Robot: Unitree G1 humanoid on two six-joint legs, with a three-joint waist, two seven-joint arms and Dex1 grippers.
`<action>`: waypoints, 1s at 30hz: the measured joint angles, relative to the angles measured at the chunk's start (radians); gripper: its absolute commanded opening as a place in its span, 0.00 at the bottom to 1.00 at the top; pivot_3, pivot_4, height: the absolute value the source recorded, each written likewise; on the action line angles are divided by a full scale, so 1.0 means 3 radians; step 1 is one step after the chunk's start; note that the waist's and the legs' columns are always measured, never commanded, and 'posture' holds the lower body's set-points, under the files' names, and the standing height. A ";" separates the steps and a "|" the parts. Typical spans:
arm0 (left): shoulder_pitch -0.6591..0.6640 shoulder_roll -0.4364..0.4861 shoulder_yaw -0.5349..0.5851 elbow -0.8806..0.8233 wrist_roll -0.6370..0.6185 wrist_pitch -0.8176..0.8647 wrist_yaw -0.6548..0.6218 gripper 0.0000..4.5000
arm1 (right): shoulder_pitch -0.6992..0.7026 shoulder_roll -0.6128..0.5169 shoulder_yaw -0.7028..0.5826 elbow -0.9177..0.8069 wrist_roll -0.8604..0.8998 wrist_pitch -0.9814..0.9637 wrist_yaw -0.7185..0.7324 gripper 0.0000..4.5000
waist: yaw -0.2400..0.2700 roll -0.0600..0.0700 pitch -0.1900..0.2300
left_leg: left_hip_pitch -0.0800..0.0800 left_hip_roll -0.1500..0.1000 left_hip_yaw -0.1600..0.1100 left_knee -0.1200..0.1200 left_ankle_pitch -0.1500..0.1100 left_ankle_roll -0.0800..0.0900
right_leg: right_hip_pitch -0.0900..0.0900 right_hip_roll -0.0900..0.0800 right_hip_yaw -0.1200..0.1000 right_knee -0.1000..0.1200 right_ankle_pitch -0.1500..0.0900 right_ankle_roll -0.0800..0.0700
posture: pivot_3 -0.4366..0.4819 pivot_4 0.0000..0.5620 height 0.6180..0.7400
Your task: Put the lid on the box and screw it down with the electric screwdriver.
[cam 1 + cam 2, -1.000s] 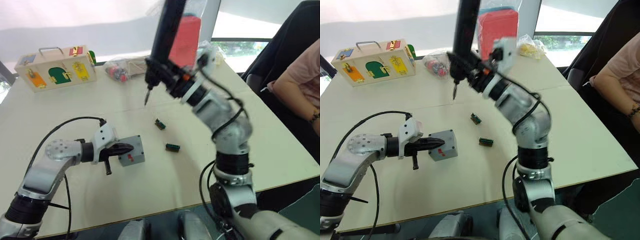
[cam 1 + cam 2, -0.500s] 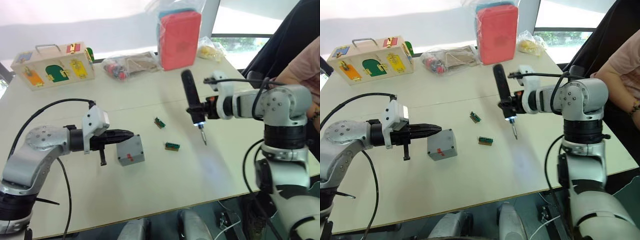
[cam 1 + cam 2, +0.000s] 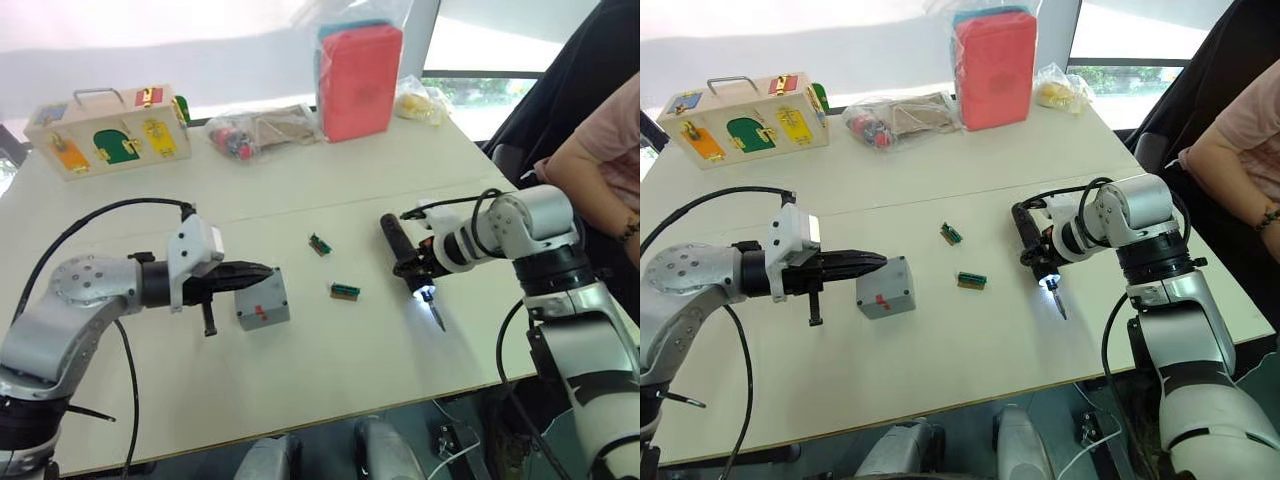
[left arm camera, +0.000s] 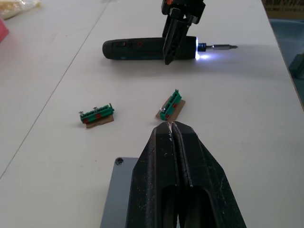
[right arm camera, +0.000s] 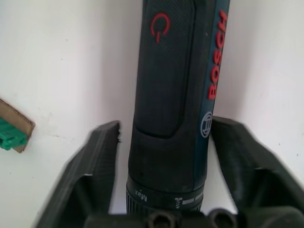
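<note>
The grey box (image 3: 262, 303) stands on the table left of centre, a red mark on its near side. In the left wrist view the grey lid (image 4: 115, 192) covers its top, with a screw hole at one corner. My left gripper (image 3: 262, 270) is shut and empty, its tips over the lid's edge; I cannot tell whether they touch it. The black electric screwdriver (image 3: 400, 250) lies flat on the table to the right, its tip light on and its bit pointing at the near edge. My right gripper (image 3: 418, 263) straddles it, open, with gaps beside both fingers (image 5: 97, 161).
Two small green connector pieces (image 3: 320, 245) (image 3: 345, 291) lie between box and screwdriver. At the back stand a wooden box with coloured doors (image 3: 110, 135), a bag of parts (image 3: 255, 128) and a red-pink case in a bag (image 3: 358, 75). A person's arm (image 3: 590, 160) is at the right.
My right arm has come down and laid the screwdriver flat on the table, and its fingers have opened off it. My left gripper has stayed at the box.
</note>
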 measured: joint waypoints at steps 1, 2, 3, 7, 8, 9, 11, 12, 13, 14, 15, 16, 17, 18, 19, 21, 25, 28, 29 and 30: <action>0.0025 0.0009 0.0013 -0.0003 -0.0005 0.0020 0.0008 0.00 | -0.0001 0.0001 -0.0004 -0.0005 -0.0032 -0.0021 0.0018 0.98 | 0.0009 0.0000 0.0000 | -0.0001 0.0000 0.0000 0.0005 -0.0001 0.0001 | 0.0001 0.0001 0.0000 0.0000 0.0000 0.0001 | 0.48 0.27 1.00; 0.0070 0.0026 0.0039 -0.0002 -0.0012 0.0042 0.0019 0.00 | -0.0001 -0.0004 -0.0003 -0.0014 -0.0081 -0.0082 0.0037 0.98 | 0.0026 0.0002 0.0001 | -0.0003 0.0000 0.0000 0.0007 -0.0001 0.0002 | -0.0001 0.0001 0.0000 0.0000 0.0000 0.0001 | 0.48 0.27 1.00; 0.0109 0.0042 0.0081 0.0002 -0.0012 0.0052 0.0026 0.00 | 0.0000 -0.0034 0.0010 -0.0055 -0.0132 -0.0176 0.0073 0.98 | 0.0038 0.0005 0.0004 | -0.0007 -0.0001 0.0001 0.0008 -0.0001 0.0001 | -0.0006 0.0001 0.0001 0.0001 0.0001 0.0001 | 0.48 0.27 1.00; 0.0301 0.0144 0.0340 0.0118 0.0023 0.0043 0.0067 0.00 | -0.0021 -0.0302 0.0155 -0.0669 -0.0273 -0.0931 0.0563 0.94 | 0.0050 0.0011 0.0008 | -0.0023 0.0001 0.0001 0.0007 0.0007 -0.0014 | -0.0024 0.0002 -0.0001 0.0000 0.0001 0.0002 | 0.48 0.27 1.00; 0.0323 0.0150 0.0366 0.0176 0.0046 0.0036 0.0080 0.00 | -0.0038 -0.0302 0.0138 -0.0799 -0.0256 -0.1034 0.0674 0.89 | 0.0039 0.0011 0.0008 | -0.0023 0.0002 0.0001 0.0007 0.0007 -0.0014 | -0.0024 0.0005 -0.0001 0.0000 0.0001 0.0002 | 0.48 0.27 1.00; 0.0344 0.0150 0.0378 0.0224 0.0077 0.0018 0.0097 0.00 | -0.0036 -0.0289 0.0117 -0.0932 -0.0234 -0.1146 0.0776 0.86 | 0.0036 0.0011 0.0008 | -0.0023 0.0003 0.0001 0.0007 0.0007 -0.0015 | -0.0023 0.0004 -0.0001 0.0000 0.0001 0.0002 | 0.48 0.27 1.00; 0.0407 0.0148 0.0388 0.0343 0.0140 -0.0050 0.0128 0.00 | 0.0078 -0.0247 0.0117 -0.1239 -0.0237 -0.1510 0.0989 0.69 | 0.0045 0.0010 0.0007 | -0.0021 0.0003 0.0000 0.0008 0.0007 -0.0014 | -0.0019 0.0004 -0.0002 0.0000 0.0001 0.0002 | 0.48 0.27 1.00; 0.0470 0.0148 0.0391 0.0421 0.0179 -0.0092 0.0133 0.00 | 0.0172 -0.0217 0.0148 -0.1379 -0.0246 -0.1679 0.1079 0.65 | 0.0049 0.0009 0.0007 | -0.0016 0.0003 0.0000 0.0008 0.0007 -0.0014 | -0.0014 0.0003 -0.0002 0.0000 0.0001 0.0002 | 0.48 0.27 1.00; 0.0510 0.0147 0.0391 0.0466 0.0206 -0.0114 0.0132 0.00 | 0.0240 -0.0199 0.0195 -0.1468 -0.0261 -0.1779 0.1129 0.56 | 0.0051 0.0009 0.0007 | -0.0016 0.0003 0.0000 0.0008 0.0007 -0.0014 | -0.0013 0.0003 -0.0002 0.0000 0.0001 0.0002 | 0.48 0.27 1.00; 0.0571 0.0138 0.0384 0.0523 0.0256 -0.0169 0.0126 0.00 | 0.0349 -0.0157 0.0296 -0.1551 -0.0336 -0.1945 0.1187 0.49 | 0.0052 0.0008 0.0007 | -0.0016 0.0002 0.0000 0.0009 0.0007 -0.0014 | -0.0013 0.0002 -0.0002 0.0001 0.0001 0.0002 | 0.48 0.27 1.00; 0.0614 0.0125 0.0368 0.0563 0.0299 -0.0207 0.0122 0.00 | 0.0450 -0.0080 0.0366 -0.1582 -0.0389 -0.2048 0.1201 0.44 | 0.0054 0.0008 0.0007 | -0.0015 0.0002 0.0001 0.0010 0.0007 -0.0014 | -0.0012 0.0001 -0.0002 0.0001 0.0001 0.0002 | 0.48 0.27 1.00; 0.0644 0.0116 0.0338 0.0590 0.0334 -0.0261 0.0117 0.00 | 0.0551 0.0022 0.0454 -0.1578 -0.0449 -0.2126 0.1202 0.38 | 0.0060 0.0007 0.0007 | -0.0015 0.0001 0.0000 0.0011 0.0007 -0.0014 | -0.0012 0.0001 -0.0002 0.0001 0.0001 0.0002 | 0.48 0.27 1.00; 0.0651 0.0107 0.0329 0.0605 0.0361 -0.0293 0.0116 0.00 | 0.0603 0.0086 0.0496 -0.1575 -0.0484 -0.2158 0.1197 0.26 | 0.0064 0.0007 0.0007 | -0.0016 0.0001 0.0000 0.0011 0.0007 -0.0014 | -0.0012 0.0001 -0.0002 0.0001 0.0001 0.0002 | 0.48 0.27 1.00; 0.0656 0.0091 0.0321 0.0644 0.0394 -0.0340 0.0117 0.00 | 0.0675 0.0177 0.0563 -0.1573 -0.0527 -0.2206 0.1189 0.18 | 0.0066 0.0007 0.0007 | -0.0016 0.0001 0.0000 0.0011 0.0007 -0.0015 | -0.0013 0.0000 -0.0002 0.0002 0.0001 0.0002 | 0.48 0.27 1.00; 0.0656 0.0085 0.0303 0.0679 0.0423 -0.0381 0.0117 0.00 | 0.0731 0.0248 0.0622 -0.1569 -0.0574 -0.2244 0.1188 0.08 | 0.0067 0.0007 0.0008 | -0.0017 0.0001 0.0000 0.0011 0.0008 -0.0015 | -0.0015 0.0000 -0.0002 0.0002 0.0002 0.0002 | 0.48 0.27 1.00; 0.0630 0.0033 0.0255 0.0736 0.0461 -0.0422 0.0129 0.00 | 0.0785 0.0343 0.0670 -0.1552 -0.0671 -0.2328 0.1179 0.02 | 0.0066 0.0007 0.0007 | -0.0017 0.0001 0.0000 0.0011 0.0008 -0.0015 | -0.0014 0.0000 -0.0002 0.0002 0.0002 0.0002 | 0.48 0.27 1.00; 0.0544 -0.0155 0.0034 0.0897 0.0601 -0.0547 0.0173 0.00 | 0.0903 0.0570 0.0855 -0.1412 -0.0887 -0.2497 0.1152 0.02 | 0.0058 0.0005 0.0006 | -0.0013 0.0001 0.0000 0.0010 0.0008 -0.0016 | -0.0013 0.0001 -0.0002 0.0003 0.0002 0.0001 | 0.48 0.27 1.00; 0.0461 -0.0270 -0.0183 0.1059 0.0702 -0.0636 0.0154 0.00 | 0.0999 0.0712 0.1025 -0.1313 -0.1026 -0.2511 0.1148 0.02 | 0.0057 0.0005 0.0007 | -0.0014 0.0000 0.0000 0.0011 0.0008 -0.0017 | -0.0014 0.0001 -0.0001 0.0004 0.0002 0.0001 | 0.48 0.27 1.00; 0.0440 -0.0286 -0.0228 0.1120 0.0741 -0.0673 0.0138 0.00 | 0.1010 0.0725 0.1042 -0.1314 -0.1043 -0.2521 0.1175 0.02 | 0.0057 0.0005 0.0007 | -0.0014 0.0000 0.0000 0.0011 0.0008 -0.0017 | -0.0014 0.0001 -0.0001 0.0004 0.0002 0.0001 | 0.48 0.27 1.00; 0.0390 -0.0295 -0.0276 0.1185 0.0769 -0.0696 0.0131 0.00 | 0.1012 0.0727 0.1052 -0.1317 -0.1072 -0.2537 0.1203 0.02 | 0.0057 0.0005 0.0007 | -0.0014 0.0000 0.0000 0.0011 0.0008 -0.0017 | -0.0014 0.0001 -0.0002 0.0004 0.0002 0.0001 | 0.48 0.27 1.00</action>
